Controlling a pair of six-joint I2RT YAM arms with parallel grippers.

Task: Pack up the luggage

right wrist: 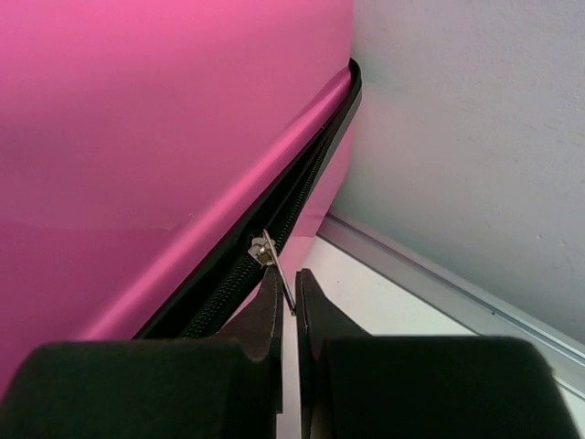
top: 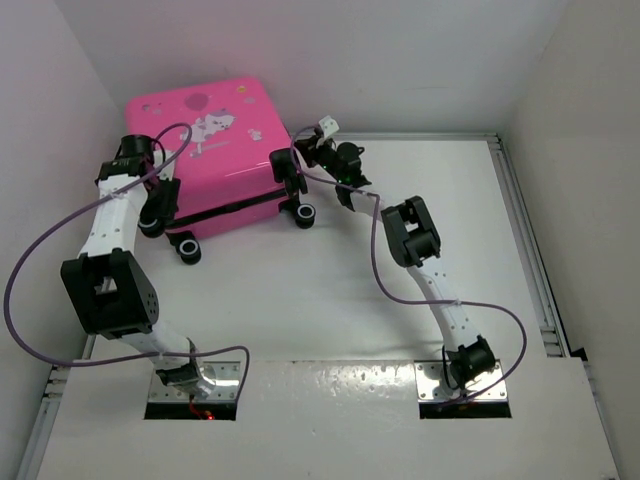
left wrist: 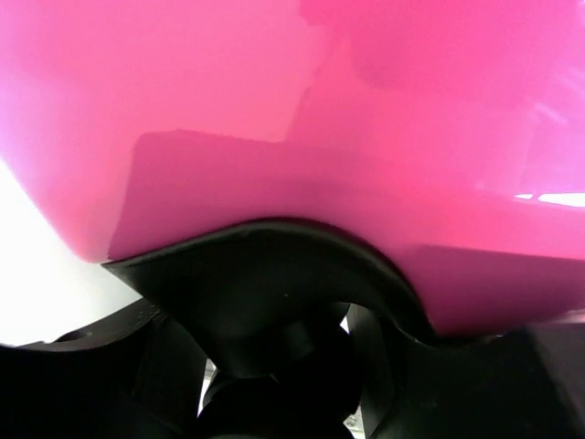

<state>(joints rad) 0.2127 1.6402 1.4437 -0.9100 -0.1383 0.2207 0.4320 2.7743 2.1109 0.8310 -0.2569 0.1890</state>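
1. Sitting flat in the far-left corner of the table (top: 330,300), the suitcase (top: 215,160) is closed, with its printed face up and its back edges close to both walls.
2. The shell is glossy hot pink. A white cartoon animal print (top: 212,128) is on top, with a few small pale marks around it.
3. A black zipper (top: 235,205) runs along the side seam. Black wheels (top: 188,250) stick out from the near edge.
4. The right gripper (right wrist: 292,297) is at the suitcase's right side, pinched tight on the thin metal zipper pull (right wrist: 274,261).
5. The left gripper (top: 155,215) is at the near-left corner by a wheel. Its wrist view is filled with pink shell and the black wheel housing (left wrist: 265,265).
6. I can't tell whether the left gripper is gripping anything or just parked there.
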